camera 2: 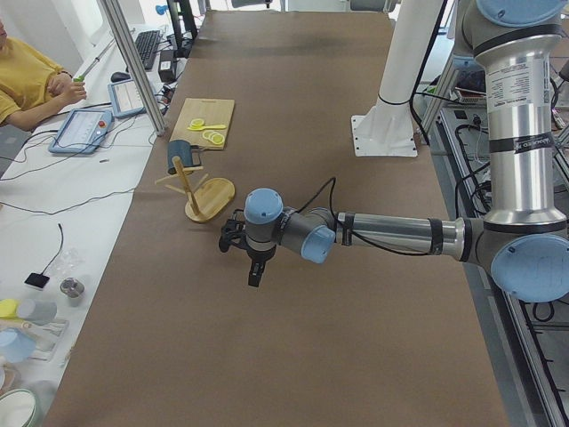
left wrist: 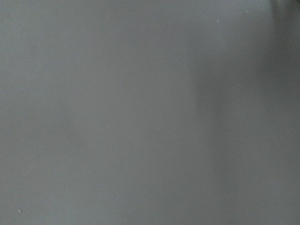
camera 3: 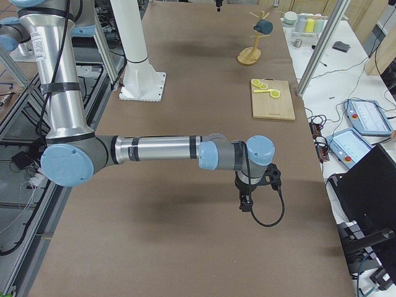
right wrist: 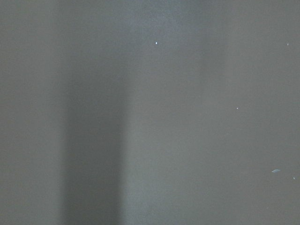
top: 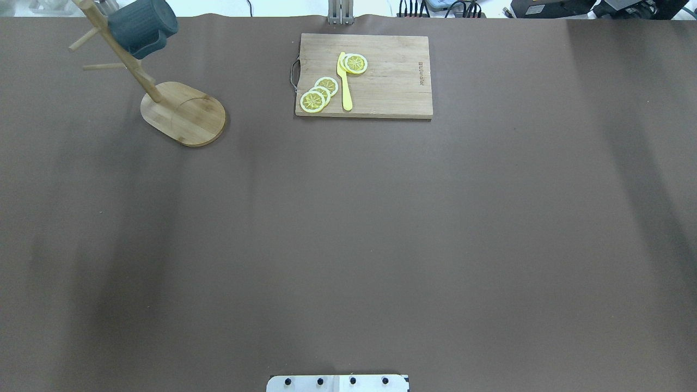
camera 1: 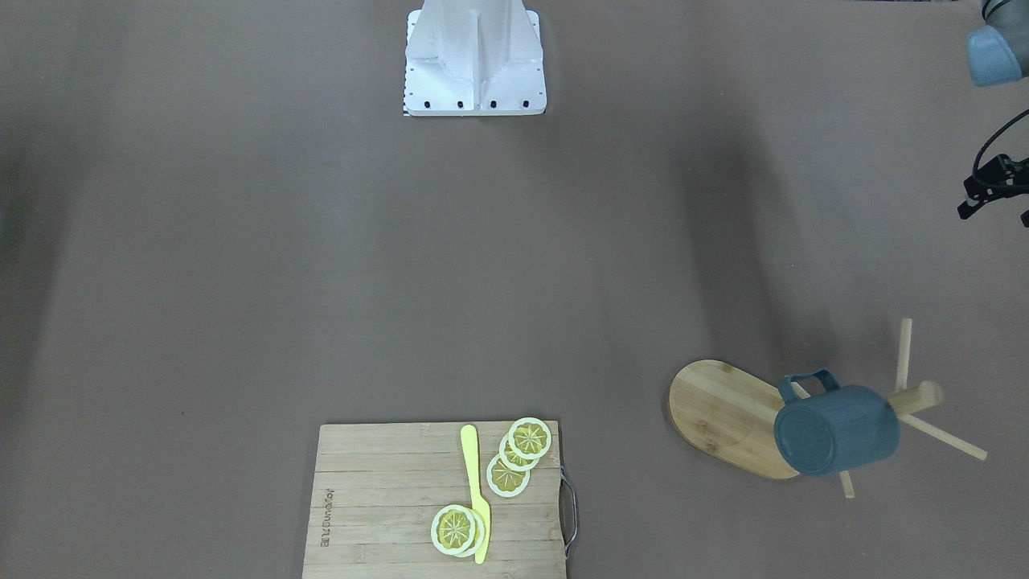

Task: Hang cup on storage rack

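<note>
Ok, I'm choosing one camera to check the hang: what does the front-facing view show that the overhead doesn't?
Only front-facing: the flat bottom of the cup, its handle around a peg, and a bit of the left arm at the edge. Only overhead: the cup's ribbed wall and equipment past the far edge of the table. Both: the cup hanging on the storage rack with no arm touching it, and the cutting board with lemon slices and a yellow knife.

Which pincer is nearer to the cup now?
Left. The left pincer hovers over the same table half as the cup; the right pincer is far off over the other half.
</note>
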### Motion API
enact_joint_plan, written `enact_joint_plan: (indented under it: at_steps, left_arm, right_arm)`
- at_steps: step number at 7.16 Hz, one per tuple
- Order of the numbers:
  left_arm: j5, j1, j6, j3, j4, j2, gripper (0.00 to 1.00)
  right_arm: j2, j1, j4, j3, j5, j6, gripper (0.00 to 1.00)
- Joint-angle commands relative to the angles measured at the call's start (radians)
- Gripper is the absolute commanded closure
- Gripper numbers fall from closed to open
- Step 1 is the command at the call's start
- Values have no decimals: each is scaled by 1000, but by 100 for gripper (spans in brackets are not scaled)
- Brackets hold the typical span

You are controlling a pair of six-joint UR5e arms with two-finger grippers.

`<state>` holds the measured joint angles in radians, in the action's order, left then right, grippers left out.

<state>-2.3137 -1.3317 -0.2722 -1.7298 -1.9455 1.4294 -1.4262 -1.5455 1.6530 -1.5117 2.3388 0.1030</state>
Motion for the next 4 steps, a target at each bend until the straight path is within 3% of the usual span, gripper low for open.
enact_joint_plan:
  at_steps: [1, 4]
  left_arm:
    - [2, 0, -1, 16, 0, 28, 2]
    - [-3, 0, -2, 4, -1, 36, 2]
  right_arm:
    - [33, 21, 39, -1, -12, -49, 0]
    - [65, 39, 79, 1, -18, -154, 0]
